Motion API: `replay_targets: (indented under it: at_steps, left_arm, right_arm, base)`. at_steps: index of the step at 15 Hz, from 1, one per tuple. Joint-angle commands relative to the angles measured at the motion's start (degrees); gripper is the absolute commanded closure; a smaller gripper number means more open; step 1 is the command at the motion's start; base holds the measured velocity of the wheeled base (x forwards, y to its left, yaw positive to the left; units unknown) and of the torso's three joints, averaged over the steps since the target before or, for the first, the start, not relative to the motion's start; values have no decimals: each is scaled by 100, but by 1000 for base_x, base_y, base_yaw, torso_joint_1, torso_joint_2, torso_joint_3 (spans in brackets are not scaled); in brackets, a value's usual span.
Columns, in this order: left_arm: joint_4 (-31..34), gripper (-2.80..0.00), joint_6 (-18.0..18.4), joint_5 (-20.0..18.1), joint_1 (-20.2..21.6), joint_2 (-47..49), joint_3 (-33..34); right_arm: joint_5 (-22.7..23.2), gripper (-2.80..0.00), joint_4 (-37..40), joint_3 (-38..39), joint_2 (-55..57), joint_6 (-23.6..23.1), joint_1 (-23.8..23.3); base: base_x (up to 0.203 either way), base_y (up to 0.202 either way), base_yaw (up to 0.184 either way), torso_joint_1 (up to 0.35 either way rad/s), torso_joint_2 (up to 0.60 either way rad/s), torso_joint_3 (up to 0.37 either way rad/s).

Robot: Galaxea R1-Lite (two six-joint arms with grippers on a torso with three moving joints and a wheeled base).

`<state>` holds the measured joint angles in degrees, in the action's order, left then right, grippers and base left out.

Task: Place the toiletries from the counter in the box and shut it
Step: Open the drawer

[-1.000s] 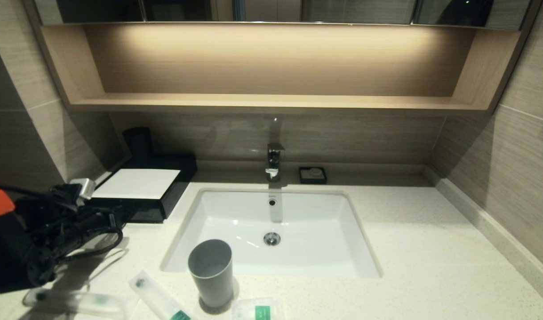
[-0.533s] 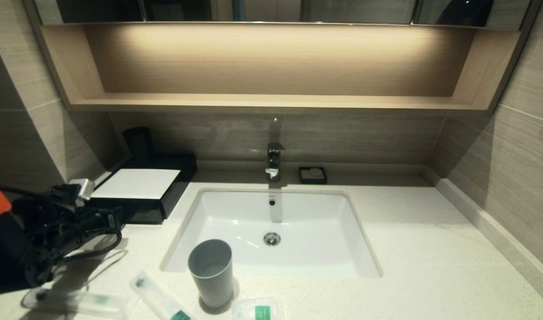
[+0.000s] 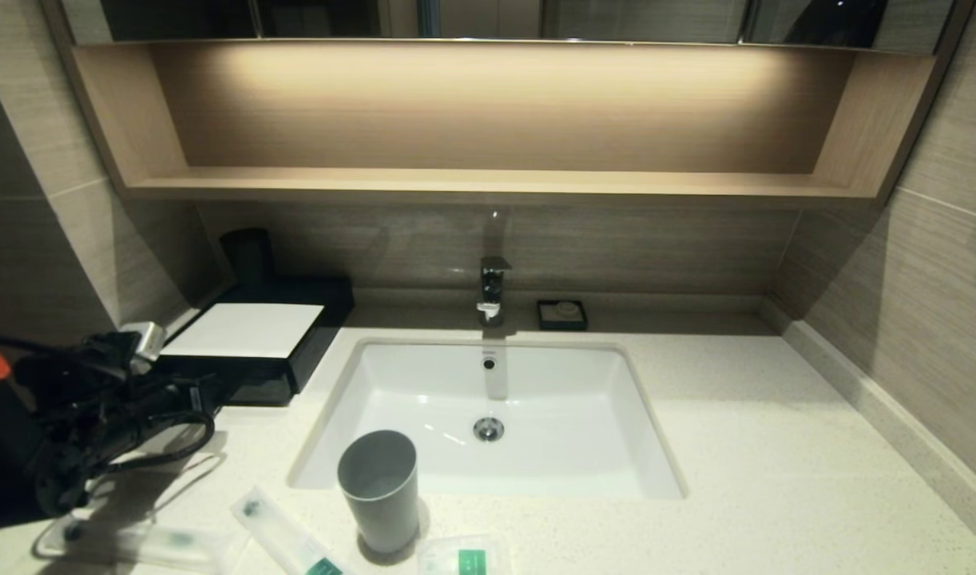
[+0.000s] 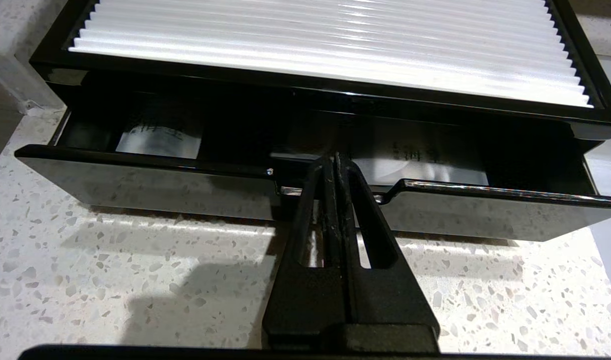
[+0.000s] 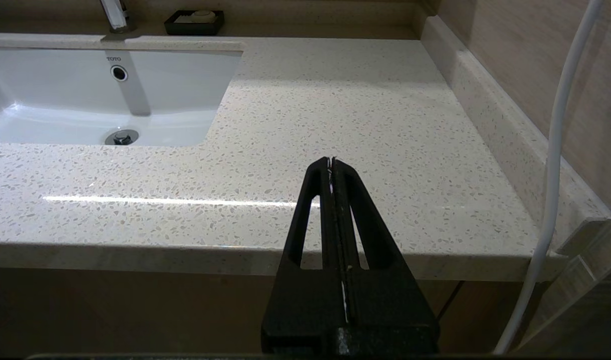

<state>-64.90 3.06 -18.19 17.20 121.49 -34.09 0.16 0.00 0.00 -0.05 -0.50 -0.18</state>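
The black box with the white top panel stands at the back left of the counter. Its drawer front is pulled out a little, and white printed packets lie inside. My left gripper is shut, its tips hooked into the notch in the middle of the drawer front; it shows in the head view. Two long toiletry packets and a small squarish one lie on the counter's near edge. My right gripper is shut and empty over the counter's right front edge.
A grey cup stands between the packets at the sink's near rim. The faucet and a small black soap dish are at the back. A dark cup stands behind the box. A white cable hangs at right.
My left arm has drawn back slightly toward me, and the drawer front has come out a little with it. The right arm and the packets have not moved.
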Motion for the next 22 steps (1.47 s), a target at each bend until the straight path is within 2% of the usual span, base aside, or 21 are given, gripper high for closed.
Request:
replay_targets:
  at_steps: [1,6,11,16,22]
  left_arm:
    - [-40,0,2,-9,3,-77,69]
    - [-40,0,17,-9,34,-225,236]
    - [117,0,263,-9,239,-265,237]
    - [197,0,425,-9,257,-382,428]
    - [339,0,432,-25,252,-727,587]
  right_arm:
    - [2,0,0,9,5,-3,1]
    - [2,0,0,9,5,-3,1]
    - [2,0,0,9,-2,-3,1]
    - [10,0,0,9,4,-3,1]
    - [10,0,0,9,3,5,1]
  base:
    - [0,0,0,0,0,0]
    - [0,0,0,0,0,0]
    - [0,0,0,0,0,0]
    - [0,0,0,0,0,0]
    - [0,0,0,0,0,0]
